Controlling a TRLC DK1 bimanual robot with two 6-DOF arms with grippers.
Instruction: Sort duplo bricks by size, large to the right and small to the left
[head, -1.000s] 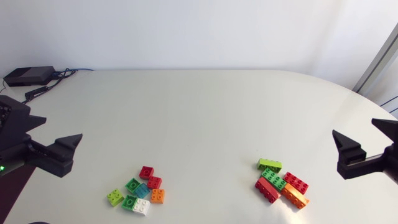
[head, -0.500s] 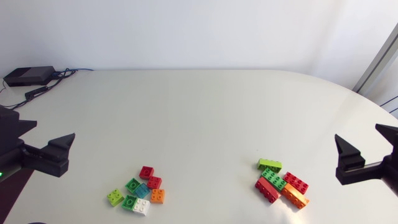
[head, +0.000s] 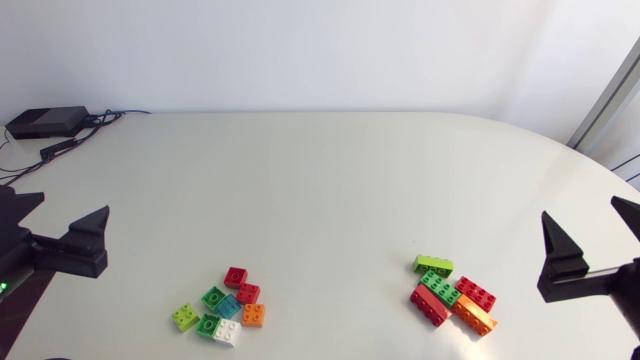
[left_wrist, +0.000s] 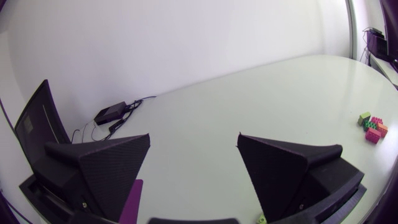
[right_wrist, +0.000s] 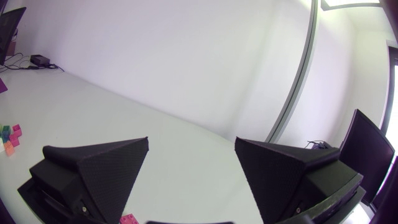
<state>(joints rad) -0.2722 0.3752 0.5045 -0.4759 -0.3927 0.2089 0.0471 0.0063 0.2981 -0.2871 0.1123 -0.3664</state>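
Both arms have drawn back toward the side edges of the white oval table (head: 320, 180) since the earlier frame, while the bricks have not shifted. The left claw (head: 75, 200) is spread wide with nothing between its black wedges, and so is the right claw (head: 579, 205); both wrist views bear this out. The small square plastic duplo bricks (head: 225, 308), in red, green, light blue, orange, white and lime, lie clustered inward of the left claw and nearer the table's front edge, well apart from it. The long rectangular plastic duplo bricks (head: 453, 295), in lime, green, red and orange, lie clustered inward of the right claw, near it and likewise toward the front edge. A flat black box with cables (head: 45, 122) sits beyond the left claw at the far corner. The sort looks finished, so the main risk is a needless return. The bricks in each cluster lie tight together, several touching, and a broad wedge lowered among them would likely shove its neighbours and scatter the group. The long bricks also lie close to the front edge, where a push could send one off the table. No brand, label or writing can be read on anything.
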